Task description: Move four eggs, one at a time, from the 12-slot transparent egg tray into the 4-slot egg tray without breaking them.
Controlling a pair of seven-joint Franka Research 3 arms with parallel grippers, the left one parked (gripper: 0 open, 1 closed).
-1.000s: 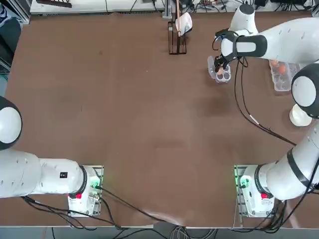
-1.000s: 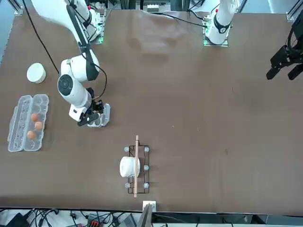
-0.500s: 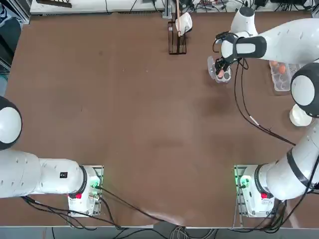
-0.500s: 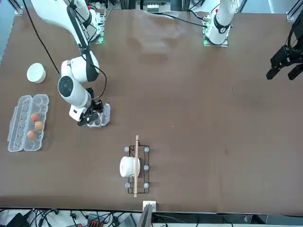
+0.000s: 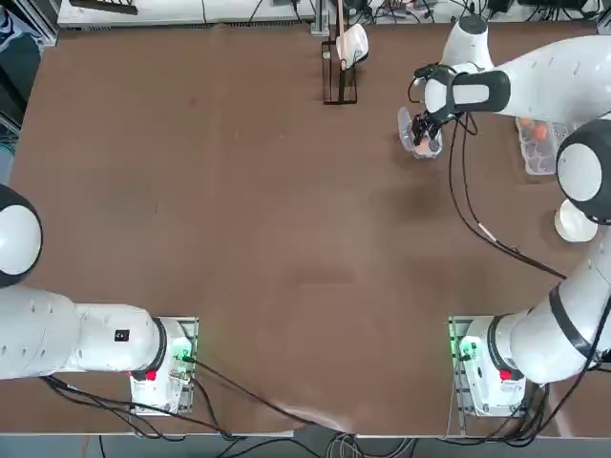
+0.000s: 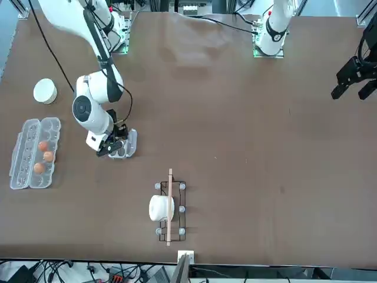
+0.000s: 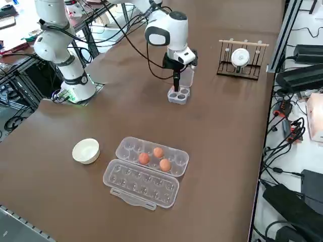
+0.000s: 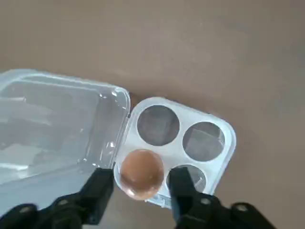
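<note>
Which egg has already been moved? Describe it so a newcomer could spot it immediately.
Find the right hand low over the 4-slot egg tray, near the wooden rack. Between its open fingers one egg sits in a cup. Unlike the three eggs in the 12-slot transparent egg tray, it lies alone beside three empty cups.

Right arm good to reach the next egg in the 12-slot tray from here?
Likely yes: right gripper stands open around the egg in the 4-slot tray; three eggs lie uncovered in the 12-slot tray, lid open.

My gripper [image 8: 141, 188] is black; the egg [image 8: 141, 172] orange-brown, the 4-slot egg tray [image 8: 224, 143] clear, the desk [image 5: 239, 239] plain brown.
</note>
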